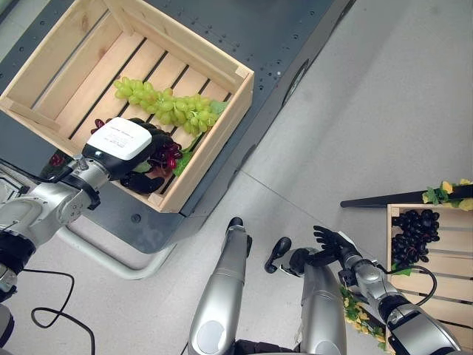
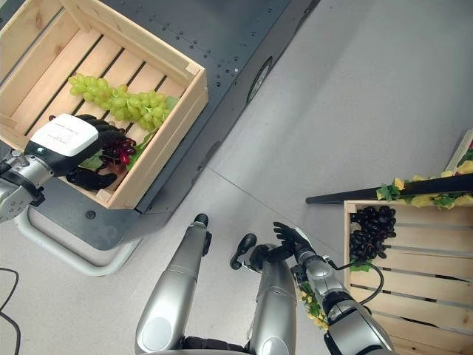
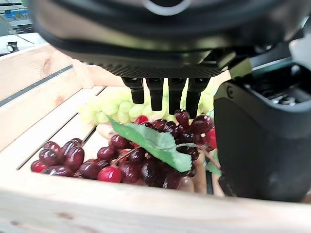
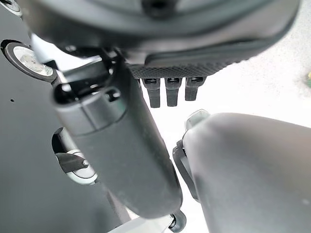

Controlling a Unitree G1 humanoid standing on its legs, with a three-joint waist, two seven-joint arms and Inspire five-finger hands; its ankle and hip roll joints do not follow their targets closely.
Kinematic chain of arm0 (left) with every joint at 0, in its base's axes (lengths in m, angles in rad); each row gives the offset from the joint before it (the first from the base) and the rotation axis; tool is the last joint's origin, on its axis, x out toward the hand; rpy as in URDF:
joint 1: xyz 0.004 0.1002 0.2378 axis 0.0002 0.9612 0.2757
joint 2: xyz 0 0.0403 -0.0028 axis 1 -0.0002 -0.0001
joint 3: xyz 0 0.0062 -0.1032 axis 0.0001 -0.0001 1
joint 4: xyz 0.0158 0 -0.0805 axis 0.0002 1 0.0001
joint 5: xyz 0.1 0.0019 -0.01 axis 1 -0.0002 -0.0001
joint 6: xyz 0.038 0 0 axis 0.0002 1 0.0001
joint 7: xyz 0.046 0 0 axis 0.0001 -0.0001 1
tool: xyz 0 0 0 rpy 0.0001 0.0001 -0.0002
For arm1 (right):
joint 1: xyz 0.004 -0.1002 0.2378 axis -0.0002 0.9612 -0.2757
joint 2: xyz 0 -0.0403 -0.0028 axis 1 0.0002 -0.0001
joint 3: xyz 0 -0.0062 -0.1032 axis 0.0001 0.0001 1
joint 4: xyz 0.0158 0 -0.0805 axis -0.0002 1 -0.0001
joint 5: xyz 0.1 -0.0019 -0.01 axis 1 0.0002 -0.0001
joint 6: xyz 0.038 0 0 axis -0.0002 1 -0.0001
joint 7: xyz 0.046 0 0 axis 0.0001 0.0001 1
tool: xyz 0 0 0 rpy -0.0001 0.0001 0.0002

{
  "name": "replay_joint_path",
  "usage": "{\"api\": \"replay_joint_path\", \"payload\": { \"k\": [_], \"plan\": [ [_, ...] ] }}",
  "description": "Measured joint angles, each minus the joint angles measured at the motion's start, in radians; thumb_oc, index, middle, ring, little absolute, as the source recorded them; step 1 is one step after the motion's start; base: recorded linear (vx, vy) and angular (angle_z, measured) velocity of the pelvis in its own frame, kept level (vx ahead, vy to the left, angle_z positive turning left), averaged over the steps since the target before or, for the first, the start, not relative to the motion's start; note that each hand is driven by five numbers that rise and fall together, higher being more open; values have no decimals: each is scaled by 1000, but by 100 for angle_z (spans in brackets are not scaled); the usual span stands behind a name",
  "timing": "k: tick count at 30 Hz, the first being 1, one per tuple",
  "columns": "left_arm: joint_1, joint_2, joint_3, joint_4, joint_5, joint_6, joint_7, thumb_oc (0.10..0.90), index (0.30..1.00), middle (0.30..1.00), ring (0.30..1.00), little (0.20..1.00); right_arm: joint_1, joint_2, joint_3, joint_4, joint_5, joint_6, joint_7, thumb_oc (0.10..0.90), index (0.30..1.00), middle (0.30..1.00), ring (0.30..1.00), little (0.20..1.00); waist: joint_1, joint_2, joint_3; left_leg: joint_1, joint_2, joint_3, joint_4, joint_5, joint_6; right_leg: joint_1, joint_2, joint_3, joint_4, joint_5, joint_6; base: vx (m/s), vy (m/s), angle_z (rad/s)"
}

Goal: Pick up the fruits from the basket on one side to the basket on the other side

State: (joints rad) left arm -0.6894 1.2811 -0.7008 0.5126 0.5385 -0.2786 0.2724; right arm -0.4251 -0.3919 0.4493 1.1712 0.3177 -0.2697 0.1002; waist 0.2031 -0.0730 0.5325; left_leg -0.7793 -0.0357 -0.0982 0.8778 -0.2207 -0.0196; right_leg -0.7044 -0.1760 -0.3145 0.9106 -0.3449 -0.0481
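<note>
**crate_watcher:** So where's the fruit at? I see the wooden crate on the left (image 1: 222, 133) sitting on a dark platform (image 1: 295, 37), with a bunch of green grapes (image 1: 166, 105) lying across its slats.

**g1_fan:** Yep, and the red grapes (image 3: 141, 160) are in that same crate, close to the near wall, just beside the green bunch. There's a green leaf (image 3: 150, 141) lying on top of them. The left hand (image 1: 122, 148) is down inside the crate right over the red bunch. From its wrist camera the fingers (image 3: 156, 94) point down at a strong slant over the grapes and aren't wrapped around anything, so it looks open to me.

**crate_watcher:** And the other side?

**g1_fan:** The right hand (image 1: 329, 240) hangs low over the pale floor (image 1: 384, 96), fingers spread, holding nothing. The second wooden crate (image 2: 414, 259) is off to the right with a bunch of dark grapes (image 2: 373, 229) in its corner and some yellow-green leaves (image 2: 421, 194) along its far edge.
</note>
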Motion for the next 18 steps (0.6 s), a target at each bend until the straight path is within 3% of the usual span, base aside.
{"api": "replay_joint_path", "payload": {
  "k": [6, 13, 18],
  "plan": [
    [-65, -1, -51, 9, 23, 140, -65, 800, 900, 900, 900, 900, 0, -9, 0, 1, 3, -13, 0, 800, 900, 900, 900, 900, -4, -6, 0, -21, 4, -4, 2, 0, -1, -17, 8, -4, -4, -1, 6, -16, -7, 0],
    [-115, -4, -98, 22, 89, 270, -64, 800, 900, 900, 900, 900, -5, -18, 1, -1, 6, -24, 0, 800, 900, 900, 900, 900, -9, -15, -1, -57, 16, -5, 16, -1, -3, -34, 11, -24, -4, 3, 3, -14, 0, 6],
    [-139, -13, -101, 45, 92, 270, -57, 800, 900, 900, 900, 900, -9, -18, 13, -5, 8, -37, 8, 800, 900, 900, 900, 900, -5, -29, -1, -59, 16, -7, 17, -1, -2, -34, 11, -26, -5, 3, 3, 0, 0, 0]
  ]
}}
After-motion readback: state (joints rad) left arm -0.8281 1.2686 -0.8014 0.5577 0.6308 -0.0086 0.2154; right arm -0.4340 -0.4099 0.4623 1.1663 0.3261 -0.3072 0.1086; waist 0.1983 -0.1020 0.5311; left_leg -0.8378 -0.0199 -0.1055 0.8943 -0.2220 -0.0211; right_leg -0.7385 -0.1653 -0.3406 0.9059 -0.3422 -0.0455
